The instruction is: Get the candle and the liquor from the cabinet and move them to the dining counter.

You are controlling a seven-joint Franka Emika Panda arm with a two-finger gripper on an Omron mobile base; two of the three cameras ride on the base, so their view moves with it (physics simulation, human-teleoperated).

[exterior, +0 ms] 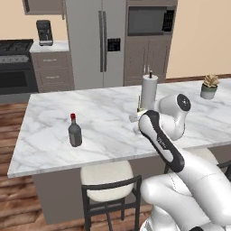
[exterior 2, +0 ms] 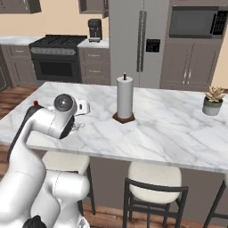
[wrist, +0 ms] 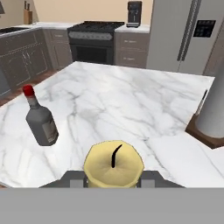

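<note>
The hand (wrist: pixel 113 180) is clamped on the candle (wrist: pixel 113 164): in the hand view the pale-yellow candle top with its dark wick sits right between the two dark fingers (wrist: pixel 74 180), one on each side of it. In the left base view a thin sliver of the candle (exterior: pixel 139 103) shows just above the robot's wrist, over the middle of the worktop (exterior: pixel 103 122), well back from its near edge. Whether the candle's holder touches the marble cannot be told, as the arm covers it.

The bottle (exterior: pixel 75 131) stands upright on the worktop, grey with a red cap, well to the left of the candle and near the front edge, towards the left end. In the hand view the bottle (wrist: pixel 40 119) is to the left of the candle and apart from it.

A paper towel roll (exterior 2: pixel 124 99) on a brown base stands behind the hand, nearer the middle of the worktop. A small potted plant (exterior 2: pixel 212 101) sits towards the far right end. Stools (exterior 2: pixel 153 185) stand along the near side.
</note>
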